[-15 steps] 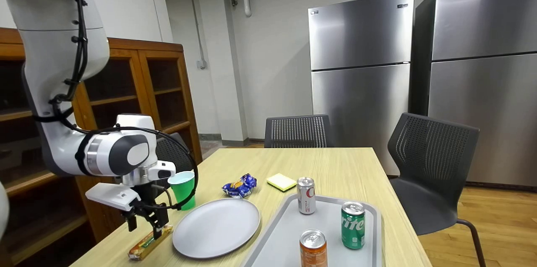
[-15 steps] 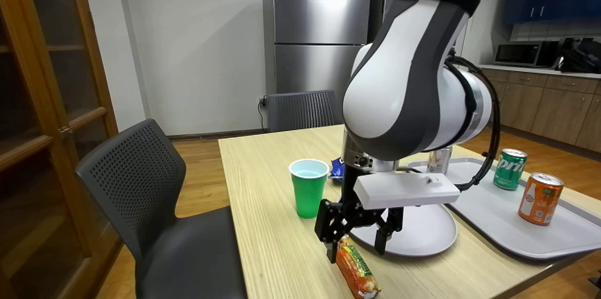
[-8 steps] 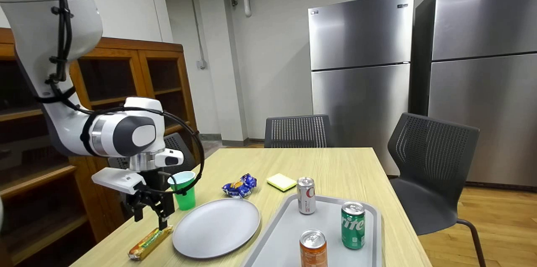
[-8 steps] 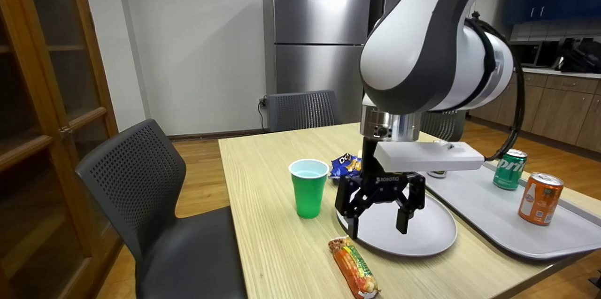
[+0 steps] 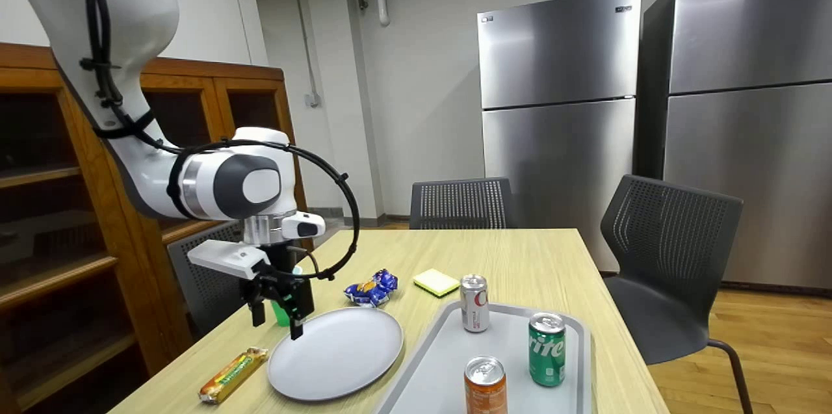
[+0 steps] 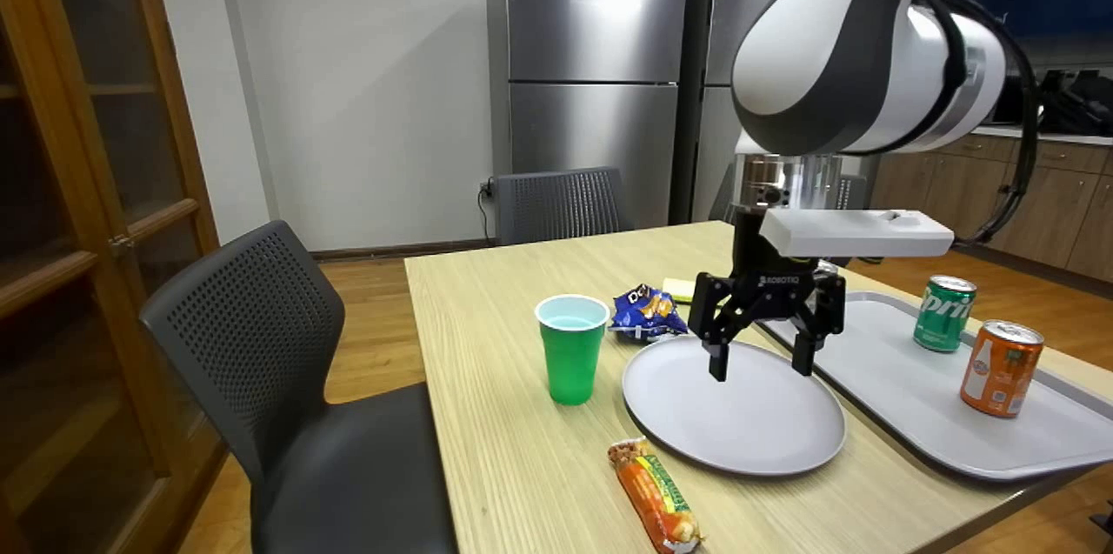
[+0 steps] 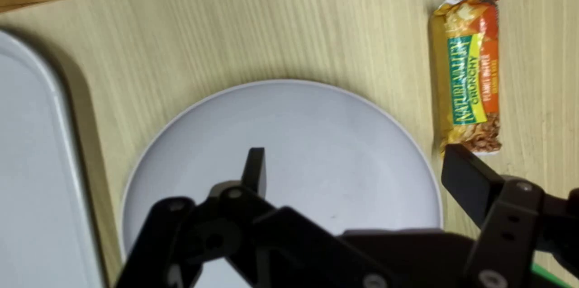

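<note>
Pale wooden table [image 6: 513, 450], the gripper [image 6: 762, 363] above it with jaws wide apart.
A grey plate [image 6: 739, 432] rests there, a wrapped snack bar [image 7: 472, 71] just beside it; how far the gripper overhangs the plate is hard to tell.

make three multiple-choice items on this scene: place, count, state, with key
1. Relative to the round gray plate, where is the oblong yellow-orange wrapped snack bar?
A) on it
B) beside it
C) under it

2. How many cylindrical metal cans stand on the gray rectangular tray?
A) three
B) four
C) five

3. How is the black two-fingered tool?
A) shut
B) holding a can
C) open, empty

1 B: pale wood-grain table shows between them.
2 A: silver, green, orange ones show.
3 C: fingers apart, nothing between.
</note>
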Motion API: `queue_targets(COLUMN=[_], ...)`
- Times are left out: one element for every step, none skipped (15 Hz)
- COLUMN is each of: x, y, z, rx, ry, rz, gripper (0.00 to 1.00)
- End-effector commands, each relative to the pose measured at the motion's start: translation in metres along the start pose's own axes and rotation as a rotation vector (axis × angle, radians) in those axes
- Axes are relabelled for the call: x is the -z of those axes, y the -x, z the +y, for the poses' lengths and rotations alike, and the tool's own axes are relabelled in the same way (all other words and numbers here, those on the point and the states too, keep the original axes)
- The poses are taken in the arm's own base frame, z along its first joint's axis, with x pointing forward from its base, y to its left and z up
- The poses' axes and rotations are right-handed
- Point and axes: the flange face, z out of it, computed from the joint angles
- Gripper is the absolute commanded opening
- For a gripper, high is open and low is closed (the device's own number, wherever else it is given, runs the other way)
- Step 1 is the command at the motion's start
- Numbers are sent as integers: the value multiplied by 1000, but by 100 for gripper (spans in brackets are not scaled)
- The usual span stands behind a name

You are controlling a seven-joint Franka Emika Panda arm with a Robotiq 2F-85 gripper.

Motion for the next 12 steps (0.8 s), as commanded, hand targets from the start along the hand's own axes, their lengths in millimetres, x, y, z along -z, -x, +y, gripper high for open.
queue_targets(x=[16, 18, 19, 20, 21, 15, 17, 18, 18, 18, 18, 18], y=[-14, -19, -24, -28, -33, -24, -27, -29, -29, -29, -29, -29], z=[38, 49, 59, 67, 75, 65, 72, 76, 77, 76, 76, 76], rx=[-8, -18, -34, -53, -74, -57, -70, -78, -80, -79, -79, -79], ry=[42, 50, 58, 63, 63, 50, 51, 51, 51, 51, 51, 51], rz=[23, 30, 40, 45, 47, 42, 47, 50, 51, 51, 51, 51], gripper=[100, 100, 100, 100, 100, 100, 100, 100, 100, 100, 100, 100])
